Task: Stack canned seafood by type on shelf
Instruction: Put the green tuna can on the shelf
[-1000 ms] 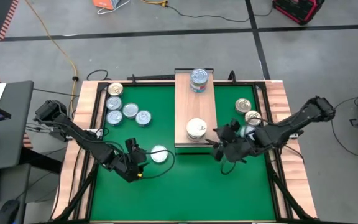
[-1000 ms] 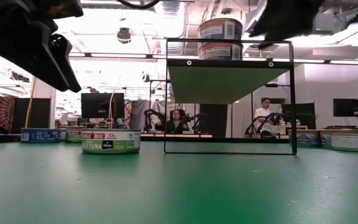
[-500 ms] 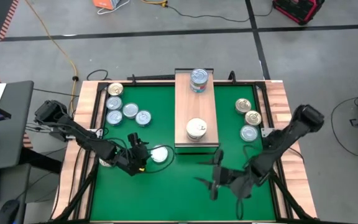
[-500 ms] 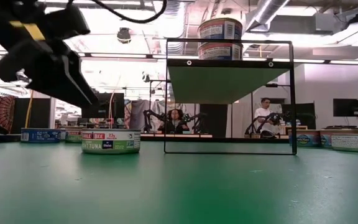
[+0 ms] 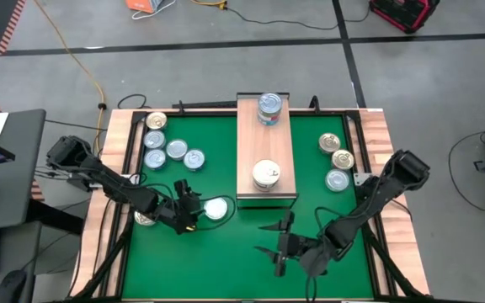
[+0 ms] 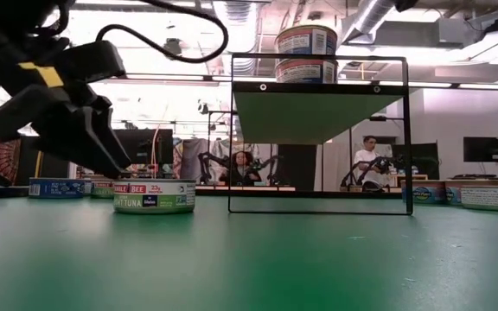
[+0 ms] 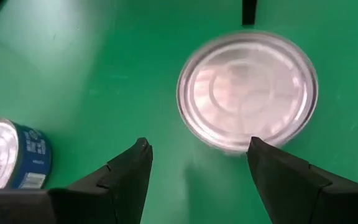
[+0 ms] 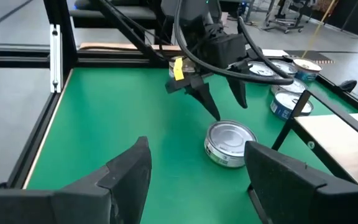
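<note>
A white-topped tin (image 5: pixel 215 208) (image 7: pixel 247 90) (image 8: pixel 229 143) lies flat on the green mat. My left gripper (image 5: pixel 194 210) (image 7: pixel 197 155) (image 6: pixel 111 160) is open and hovers just above and beside it, fingers pointing down at it. My right gripper (image 5: pixel 271 240) (image 8: pixel 197 162) is open over the mat near the table's near edge, clear of every tin. The shelf (image 5: pixel 266 151) (image 6: pixel 318 112), a raised wooden plank, carries a stack of blue-silver tins (image 5: pixel 269 108) (image 6: pixel 307 52) at its far end and a white-topped tin (image 5: pixel 266 174) at its near end.
Several blue-silver and gold tins (image 5: pixel 171 145) sit on the mat left of the shelf, and three more (image 5: pixel 337 160) on its right. Another tin (image 5: pixel 146 219) shows under my left arm. Open mat lies between the two grippers, near the table's near edge.
My right gripper has pulled away from the shelf's near right corner, swinging toward the near edge and leftward, still open. My left gripper has sunk lower and edged toward the white-topped tin on the mat. No tin has moved.
</note>
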Motion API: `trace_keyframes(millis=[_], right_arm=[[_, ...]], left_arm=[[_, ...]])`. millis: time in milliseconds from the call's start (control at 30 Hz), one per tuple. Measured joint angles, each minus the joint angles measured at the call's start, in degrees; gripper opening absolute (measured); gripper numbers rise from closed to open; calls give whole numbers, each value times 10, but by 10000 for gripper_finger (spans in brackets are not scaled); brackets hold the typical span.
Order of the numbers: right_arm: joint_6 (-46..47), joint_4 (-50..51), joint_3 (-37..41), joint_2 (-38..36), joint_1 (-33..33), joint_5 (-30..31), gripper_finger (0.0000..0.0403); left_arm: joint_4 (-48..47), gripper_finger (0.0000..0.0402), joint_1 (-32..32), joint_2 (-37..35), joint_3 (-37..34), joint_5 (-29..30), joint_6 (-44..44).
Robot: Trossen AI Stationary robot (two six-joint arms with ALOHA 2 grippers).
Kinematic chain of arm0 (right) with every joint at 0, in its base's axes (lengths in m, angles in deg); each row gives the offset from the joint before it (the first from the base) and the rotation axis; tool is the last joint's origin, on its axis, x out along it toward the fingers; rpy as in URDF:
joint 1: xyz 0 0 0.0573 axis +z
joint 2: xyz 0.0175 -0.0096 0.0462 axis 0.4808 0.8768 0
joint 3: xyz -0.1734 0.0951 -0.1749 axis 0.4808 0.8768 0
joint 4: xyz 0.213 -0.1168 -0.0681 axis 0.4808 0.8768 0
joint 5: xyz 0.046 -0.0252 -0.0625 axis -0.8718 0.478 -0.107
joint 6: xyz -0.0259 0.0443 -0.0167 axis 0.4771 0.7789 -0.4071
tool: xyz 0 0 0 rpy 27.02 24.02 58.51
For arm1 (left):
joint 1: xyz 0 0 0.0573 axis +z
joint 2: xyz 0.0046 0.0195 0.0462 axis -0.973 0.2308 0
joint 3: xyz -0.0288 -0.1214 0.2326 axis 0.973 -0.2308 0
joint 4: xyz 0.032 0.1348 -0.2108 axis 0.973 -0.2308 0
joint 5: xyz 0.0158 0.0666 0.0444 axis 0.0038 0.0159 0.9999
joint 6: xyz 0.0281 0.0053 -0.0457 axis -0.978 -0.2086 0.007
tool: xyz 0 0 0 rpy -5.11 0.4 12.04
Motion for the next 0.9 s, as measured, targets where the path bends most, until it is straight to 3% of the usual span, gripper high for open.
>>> trace_keyframes(millis=[167, 433, 900], right_arm=[[0, -11, 0, -5, 0, 0, 286], [0, -16, 0, -5, 2, -1, 286], [11, -15, 0, -5, 2, -4, 286]], left_arm=[[28, 254, -5, 0, 7, 34, -13], [64, 254, -6, 54, 5, -6, -14], [28, 254, -57, 59, 5, 7, 13]])
